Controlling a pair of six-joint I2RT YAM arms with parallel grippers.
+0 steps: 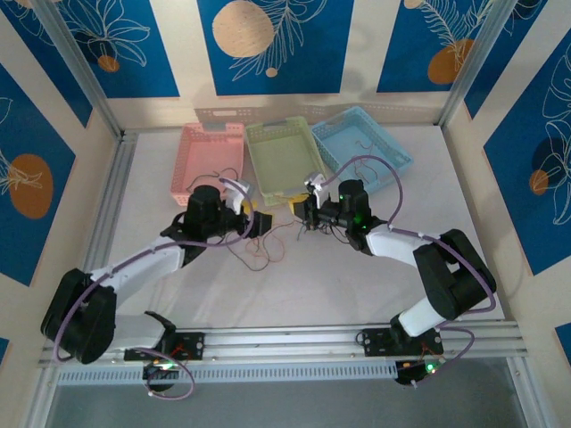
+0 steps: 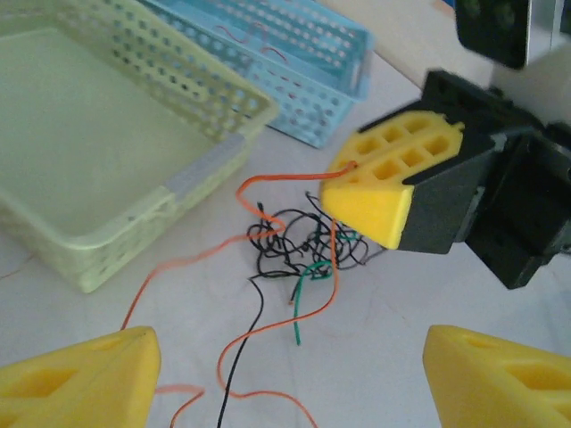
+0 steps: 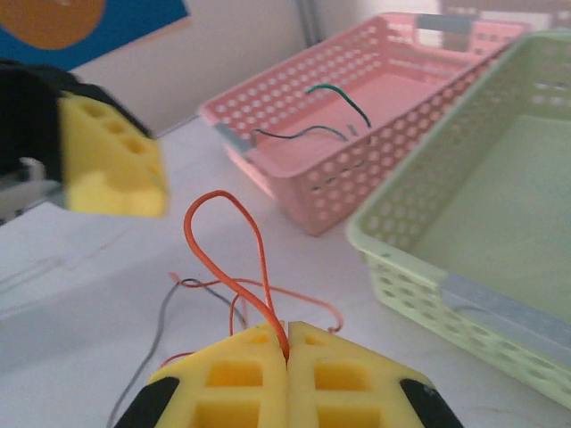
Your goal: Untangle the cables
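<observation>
The table (image 1: 294, 294) carries three baskets in a row along its far side. The green basket (image 1: 284, 160) is the middle one, with the pink basket (image 1: 212, 130) on one side and the blue basket (image 1: 397, 152) on the other, each of those two with a loose wire or so lying inside. Just off the green basket's near edge the two claws face each other. The left gripper (image 2: 290, 383) is released, its pads spread wide with nothing between them, hovering near the basket's front corner. The right gripper (image 3: 287, 357) is clenched, pinching the orange cable (image 3: 214, 201), which loops up out of the seam between the pads

The cables (image 2: 299, 245) sit in a small knot on the table beneath the right gripper, close by that same corner. A black cable (image 2: 259, 312) and a green cable (image 2: 299, 308) trail out of it, away from the basket

These strands look hair-thin, almost weightless and limp, so they would likely slip from a loose pinch, and a hard tug may tighten the knot. The best hold seems to be a free tail just outside the knot, such as the black one, taken squarely between the pads
</observation>
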